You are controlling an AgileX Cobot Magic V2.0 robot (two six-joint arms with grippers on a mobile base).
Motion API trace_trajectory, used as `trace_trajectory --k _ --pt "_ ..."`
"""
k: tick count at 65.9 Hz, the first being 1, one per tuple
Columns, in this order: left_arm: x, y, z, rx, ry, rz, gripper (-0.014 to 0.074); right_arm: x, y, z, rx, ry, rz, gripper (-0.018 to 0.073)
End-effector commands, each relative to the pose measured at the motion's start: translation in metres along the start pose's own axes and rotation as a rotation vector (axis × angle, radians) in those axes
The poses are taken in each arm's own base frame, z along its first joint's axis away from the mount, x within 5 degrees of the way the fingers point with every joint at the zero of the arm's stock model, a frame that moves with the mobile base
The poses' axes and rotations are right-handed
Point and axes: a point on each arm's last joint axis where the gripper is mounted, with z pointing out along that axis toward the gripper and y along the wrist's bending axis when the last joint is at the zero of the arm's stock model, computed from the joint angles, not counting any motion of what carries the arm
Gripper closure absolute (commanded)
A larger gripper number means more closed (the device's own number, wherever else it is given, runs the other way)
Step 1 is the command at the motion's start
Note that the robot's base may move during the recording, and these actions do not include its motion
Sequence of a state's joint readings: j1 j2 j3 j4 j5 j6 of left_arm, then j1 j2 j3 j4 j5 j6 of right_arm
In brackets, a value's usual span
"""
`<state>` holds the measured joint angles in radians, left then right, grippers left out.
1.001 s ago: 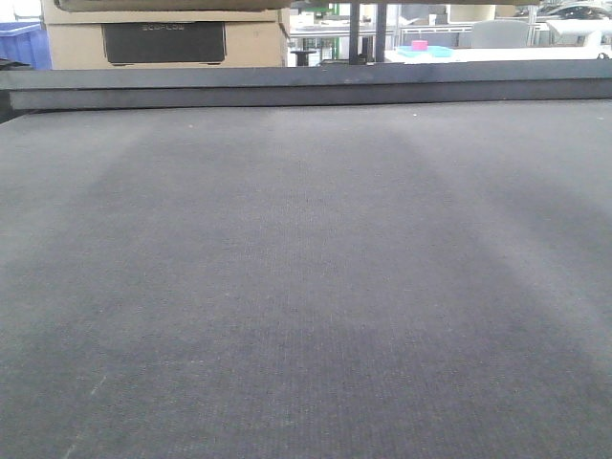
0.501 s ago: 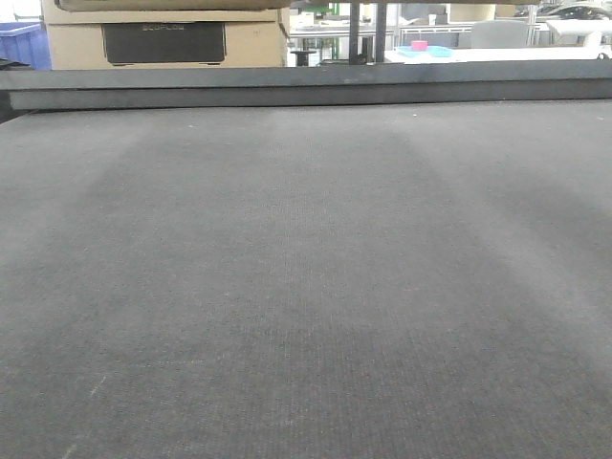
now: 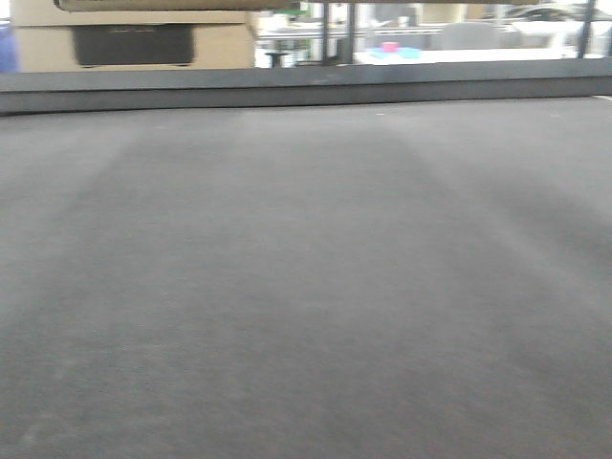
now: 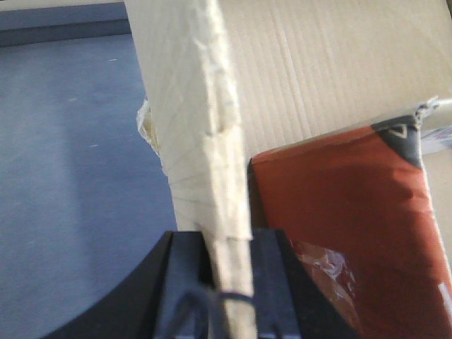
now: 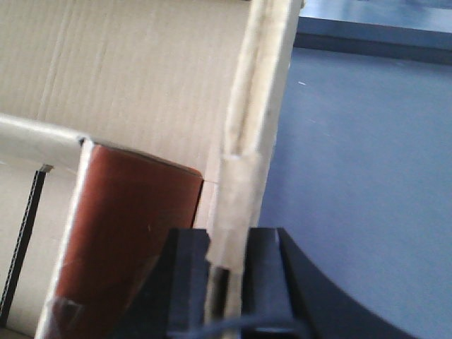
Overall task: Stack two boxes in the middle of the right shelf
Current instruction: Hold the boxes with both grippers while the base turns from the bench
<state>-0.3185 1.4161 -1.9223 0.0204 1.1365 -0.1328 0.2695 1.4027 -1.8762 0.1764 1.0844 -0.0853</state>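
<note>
Leftward drift and blur of the far tan carton (image 3: 134, 43) beyond the grey table (image 3: 306, 287) suggest the base is turning. Step in hand, by judgement: carrying one box (image 4: 325, 78) over the table toward the shelf, which is not in view. Both the left gripper (image 4: 227, 258) and the right gripper (image 5: 227, 258) pinch opposite cardboard walls, fingers (image 4: 185, 268) nearly closed. The next move calls for level, matched grips while the rack is found.
</note>
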Motion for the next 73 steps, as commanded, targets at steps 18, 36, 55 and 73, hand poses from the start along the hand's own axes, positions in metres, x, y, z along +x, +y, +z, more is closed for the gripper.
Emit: trace_trajectory --k 18,36,55,73 --pt "-0.0062 0.0000 -0.0109 0.015 -0.066 -0.003 0.0708 -0.0078 -0.0026 -0.0082 0.032 -0.080 -0.031 0.0712" --pt "-0.0066 -0.0001 -0.0109 0.016 -0.070 -0.003 0.0708 -0.0078 -0.0026 -0.0082 0.032 -0.080 -0.031 0.0712" --pt "-0.0111 0.0032 -0.0091 -0.022 -0.118 0.019 0.0708 -0.0089 -0.0024 -0.0078 0.030 -0.094 -0.029 0.0712" --pt "-0.0128 0.0052 -0.0058 -0.047 -0.130 0.033 0.0708 -0.0088 -0.0023 -0.0074 0.028 -0.096 -0.027 0.0712"
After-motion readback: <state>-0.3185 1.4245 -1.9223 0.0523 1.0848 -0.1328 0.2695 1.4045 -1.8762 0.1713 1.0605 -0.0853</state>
